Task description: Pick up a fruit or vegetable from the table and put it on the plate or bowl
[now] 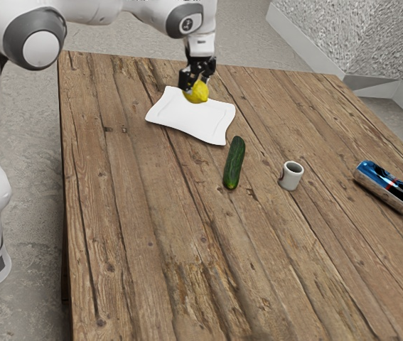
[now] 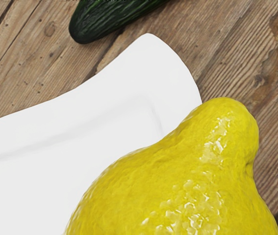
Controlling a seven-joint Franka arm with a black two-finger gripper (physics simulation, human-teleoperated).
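My black gripper point(image 1: 197, 87) is shut on a yellow lemon point(image 1: 197, 93) and holds it just above the far edge of a white square plate point(image 1: 187, 119) lying on the wooden table. In the wrist view the lemon point(image 2: 188, 186) looms large under my hand, over the plate's point(image 2: 80, 147) corner. A dark green cucumber point(image 1: 234, 162) lies on the table just past the plate's near right corner, and its end point(image 2: 104, 17) shows beyond the plate in the wrist view.
A small white mug point(image 1: 291, 175) stands to the right of the cucumber. A blue and silver can point(image 1: 387, 186) lies on its side near the table's right edge. Bare wooden planks point(image 1: 151, 263) stretch across the front of the table.
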